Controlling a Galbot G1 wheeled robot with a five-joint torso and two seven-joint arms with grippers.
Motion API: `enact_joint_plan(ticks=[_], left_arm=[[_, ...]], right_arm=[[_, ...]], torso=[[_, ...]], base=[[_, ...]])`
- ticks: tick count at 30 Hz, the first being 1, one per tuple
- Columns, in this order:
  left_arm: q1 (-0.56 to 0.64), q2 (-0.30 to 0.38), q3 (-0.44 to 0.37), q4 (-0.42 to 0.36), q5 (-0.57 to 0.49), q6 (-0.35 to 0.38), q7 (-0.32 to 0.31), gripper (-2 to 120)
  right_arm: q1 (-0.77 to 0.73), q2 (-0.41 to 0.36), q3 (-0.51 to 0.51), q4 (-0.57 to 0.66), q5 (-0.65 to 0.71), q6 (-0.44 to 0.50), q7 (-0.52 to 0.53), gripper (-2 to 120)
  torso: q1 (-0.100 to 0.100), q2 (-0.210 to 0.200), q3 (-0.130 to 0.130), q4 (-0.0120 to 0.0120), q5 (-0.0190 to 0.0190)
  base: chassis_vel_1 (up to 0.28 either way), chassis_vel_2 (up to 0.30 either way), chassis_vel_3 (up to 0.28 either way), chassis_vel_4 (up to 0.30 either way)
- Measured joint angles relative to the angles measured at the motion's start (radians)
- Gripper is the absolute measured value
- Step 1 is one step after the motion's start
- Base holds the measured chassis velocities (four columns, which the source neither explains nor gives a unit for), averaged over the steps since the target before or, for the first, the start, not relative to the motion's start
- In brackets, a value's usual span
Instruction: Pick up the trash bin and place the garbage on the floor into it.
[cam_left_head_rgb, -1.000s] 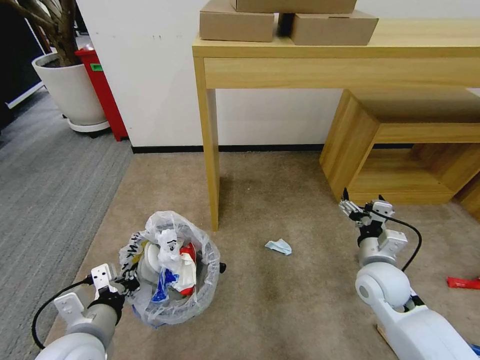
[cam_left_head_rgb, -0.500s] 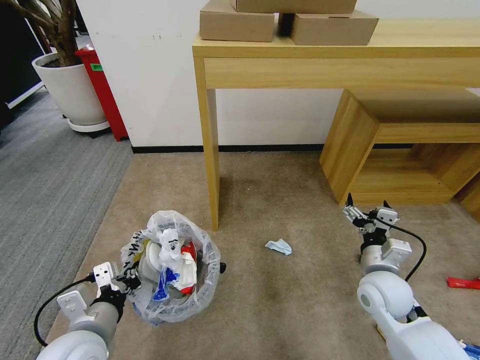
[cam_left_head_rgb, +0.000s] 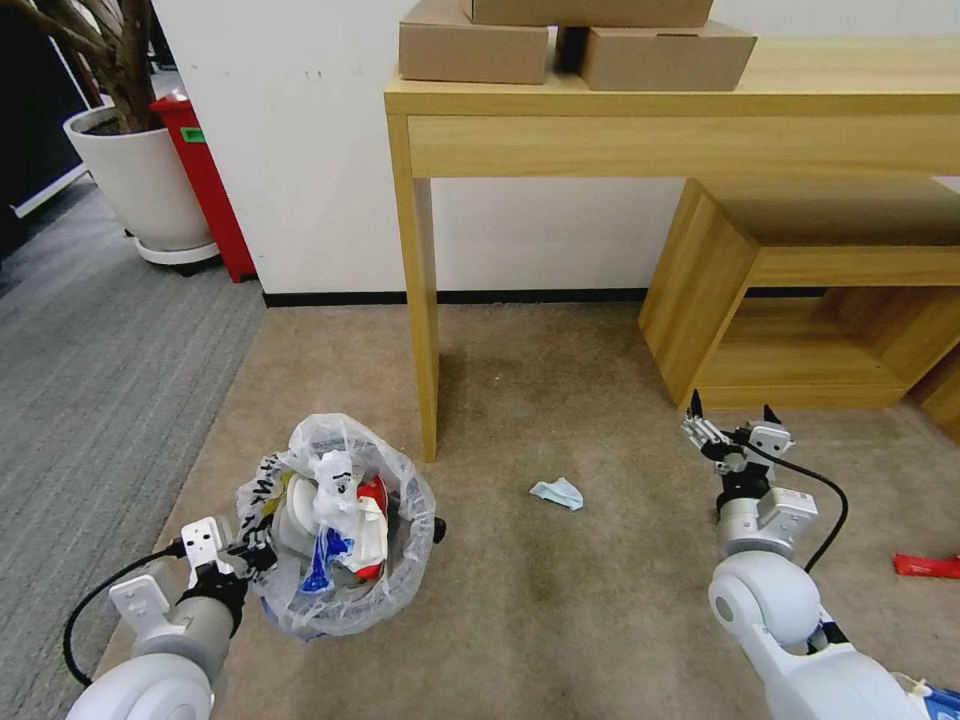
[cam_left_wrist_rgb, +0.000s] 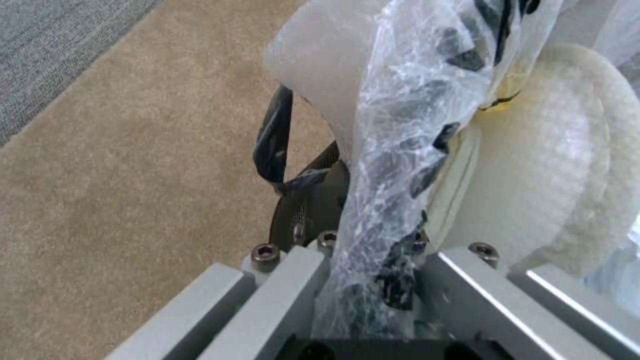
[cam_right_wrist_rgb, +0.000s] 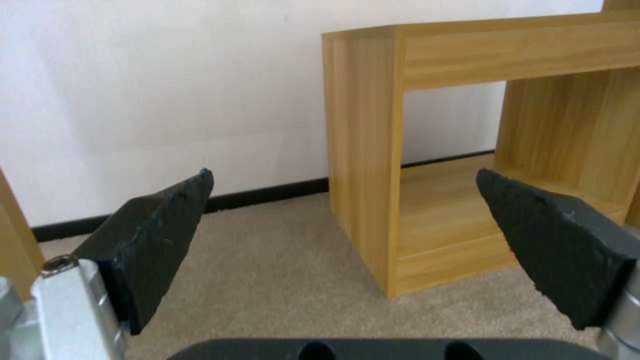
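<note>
While the left tool (cam_left_head_rgb: 252, 552) grips it, the trash bin (cam_left_head_rgb: 400, 560) holds garbage (cam_left_head_rgb: 345, 520).

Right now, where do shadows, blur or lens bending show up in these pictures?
Head view: the desk edges bow outward, and a soft shadow lies on the carpet beside its leg. Left wrist view: the plastic bag close to the lens is blurred. Right wrist view: the black fingers look soft, the low wooden shelf sharper.

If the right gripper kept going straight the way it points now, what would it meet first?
Probably the low wooden shelf unit, near its side panel. The right gripper, open, faces it over bare carpet; depth is unclear.
</note>
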Motion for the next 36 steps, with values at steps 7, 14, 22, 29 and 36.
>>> enact_joint_plan(ticks=[7,14,22,29,36], left_arm=[[0.005,0.002,-0.006,-0.001,-0.001,-0.002,-0.002,0],[0.007,-0.004,-0.005,-0.001,0.003,-0.010,-0.002,0],[0.014,-0.012,-0.003,-0.001,0.010,-0.012,-0.002,0],[0.030,-0.023,-0.005,-0.006,0.023,-0.023,0.003,0],[0.038,-0.028,-0.007,-0.011,0.027,-0.027,0.004,0]], right_arm=[[0.003,0.018,-0.010,-0.012,-0.012,0.002,-0.007,100],[0.004,0.018,-0.011,-0.012,-0.017,0.005,-0.011,99],[0.002,0.021,-0.016,-0.014,-0.023,0.009,-0.013,99],[0.005,0.018,-0.022,-0.016,-0.026,0.015,-0.014,97],[0.007,0.019,-0.032,-0.019,-0.031,0.022,-0.015,97]], torso=[[0.000,0.000,0.000,0.0000,0.0001],[0.000,0.000,0.000,0.0000,0.0001],[0.000,0.000,0.000,-0.0001,0.0000],[0.000,0.000,0.000,0.0000,0.0000],[0.000,0.000,0.000,0.0000,0.0000]], base=[[0.000,0.000,0.000,0.000],[0.000,0.000,0.000,0.000],[-0.030,0.022,0.018,-0.025],[-0.116,0.103,0.111,-0.112],[-0.121,0.116,0.115,-0.120]])
